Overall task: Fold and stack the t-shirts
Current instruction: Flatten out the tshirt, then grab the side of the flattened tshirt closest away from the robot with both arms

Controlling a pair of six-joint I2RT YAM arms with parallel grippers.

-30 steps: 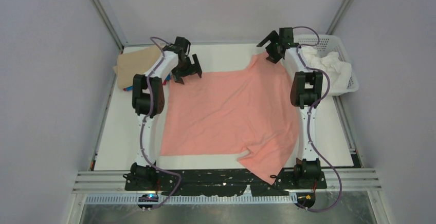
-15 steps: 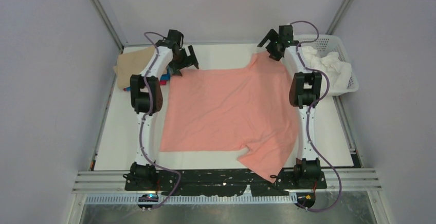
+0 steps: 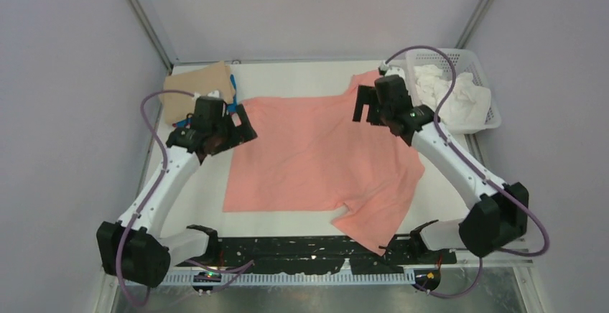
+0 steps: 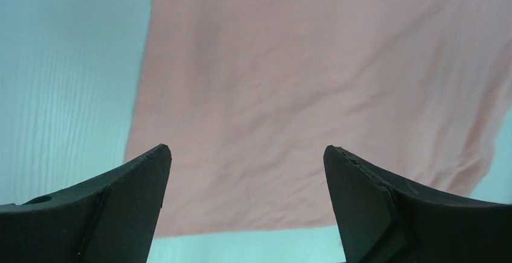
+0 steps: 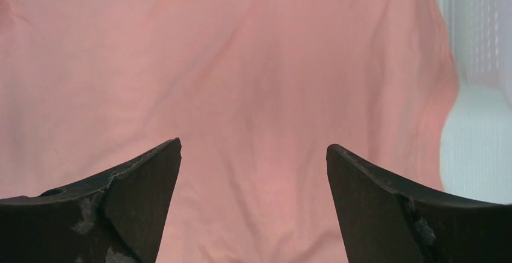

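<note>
The large salmon-pink t-shirt (image 3: 316, 155) lies spread on the white table, one sleeve hanging over the near edge. It fills the left wrist view (image 4: 314, 82) and the right wrist view (image 5: 241, 76). My left gripper (image 3: 240, 128) is open and empty, held above the shirt's far left edge. My right gripper (image 3: 365, 105) is open and empty, held above the shirt's far right part. A folded tan t-shirt (image 3: 194, 90) lies at the far left on top of a blue one (image 3: 233, 90). A magenta shirt shows a little beside the blue one.
A white lattice basket (image 3: 485, 76) with white cloth (image 3: 452, 90) stands at the far right, close to my right arm. Bare white table (image 3: 179, 198) shows left of the shirt. Grey walls close in both sides.
Both arms have pulled back from the far edge toward the near side and lifted. Both grippers were already open, and the shirt's far corners lie flat.
</note>
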